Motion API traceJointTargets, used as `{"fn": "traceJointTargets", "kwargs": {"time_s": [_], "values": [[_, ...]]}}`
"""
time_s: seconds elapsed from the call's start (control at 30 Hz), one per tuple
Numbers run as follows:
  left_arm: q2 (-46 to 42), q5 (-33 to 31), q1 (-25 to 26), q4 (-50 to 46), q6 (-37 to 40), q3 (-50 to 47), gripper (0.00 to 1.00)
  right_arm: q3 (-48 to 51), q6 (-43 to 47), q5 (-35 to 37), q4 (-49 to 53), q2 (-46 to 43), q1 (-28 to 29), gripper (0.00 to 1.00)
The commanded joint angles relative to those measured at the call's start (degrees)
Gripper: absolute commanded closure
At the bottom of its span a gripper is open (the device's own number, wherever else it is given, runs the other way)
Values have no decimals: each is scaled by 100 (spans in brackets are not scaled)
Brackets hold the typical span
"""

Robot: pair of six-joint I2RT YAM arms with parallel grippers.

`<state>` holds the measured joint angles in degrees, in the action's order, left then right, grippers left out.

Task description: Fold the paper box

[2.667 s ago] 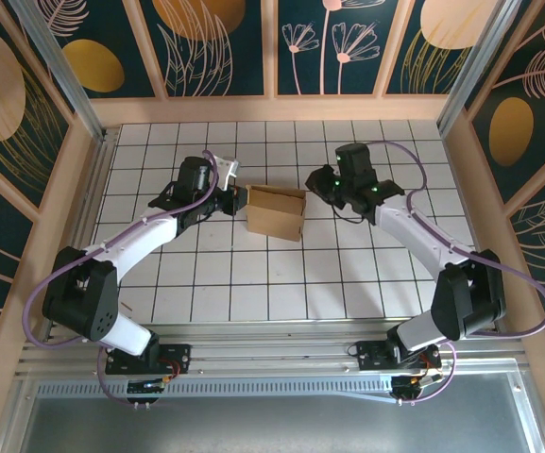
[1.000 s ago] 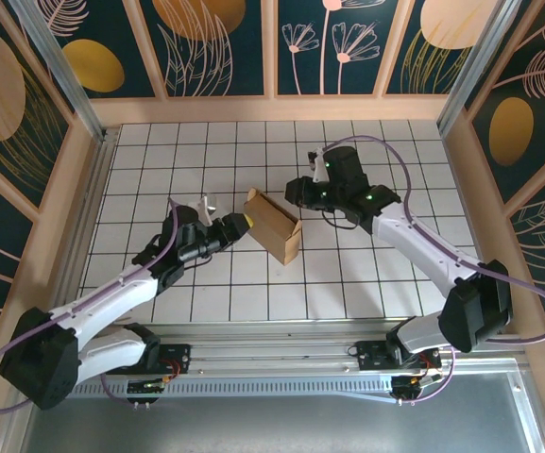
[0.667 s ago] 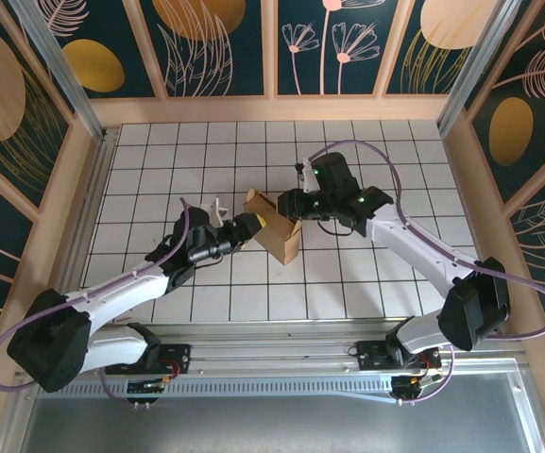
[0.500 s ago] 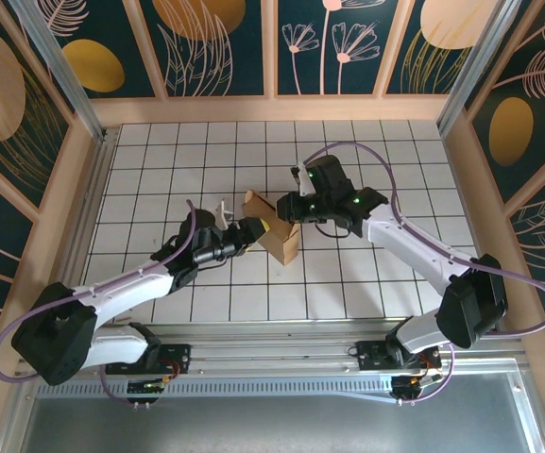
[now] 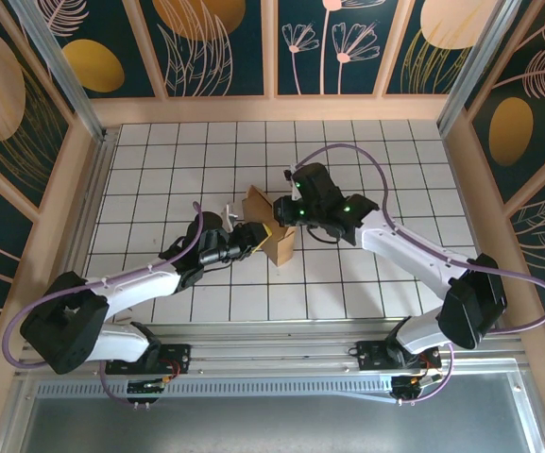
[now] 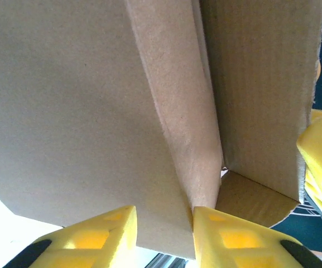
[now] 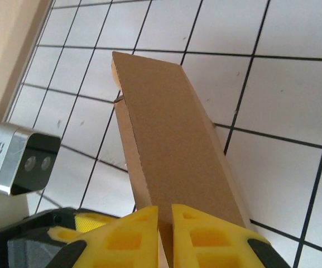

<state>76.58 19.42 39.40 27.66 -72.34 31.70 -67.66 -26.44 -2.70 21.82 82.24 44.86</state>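
Observation:
The paper box (image 5: 279, 246) is a small brown cardboard box standing tilted on the white tiled floor. My left gripper (image 5: 256, 234) is at its left side. In the left wrist view the left gripper (image 6: 164, 234) stands open, its yellow fingers astride a cardboard wall of the paper box (image 6: 82, 111), and the right fingertip touches a folded flap. My right gripper (image 5: 288, 215) is at the box's upper right edge. The right wrist view has the right gripper (image 7: 164, 223) shut on a thin top edge of the paper box (image 7: 169, 128).
The tiled floor (image 5: 366, 274) is ringed by a wooden frame (image 5: 272, 109). The left arm's grey wrist camera (image 7: 18, 159) sits close beside the box. A yellow finger of the right gripper shows at the edge of the left wrist view (image 6: 320, 162).
Both arms have closed in on the box from either side. The left fingers reached its left wall and opened wider. The right fingers came together on its top edge.

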Motion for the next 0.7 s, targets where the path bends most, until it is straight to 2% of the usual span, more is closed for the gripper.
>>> {"fn": "traceJointTargets", "kwargs": {"time_s": [0.0, 0.1, 0.67], "values": [[162, -152, 33, 121, -210, -111, 71, 235, -310, 876, 236, -8, 273, 87], [211, -226, 33, 83, -228, -126, 72, 358, -462, 1174, 122, -67, 446, 87], [377, -266, 32, 364, -404, -149, 75, 1216, -1472, 1572, -944, 102, 1264, 88]]}}
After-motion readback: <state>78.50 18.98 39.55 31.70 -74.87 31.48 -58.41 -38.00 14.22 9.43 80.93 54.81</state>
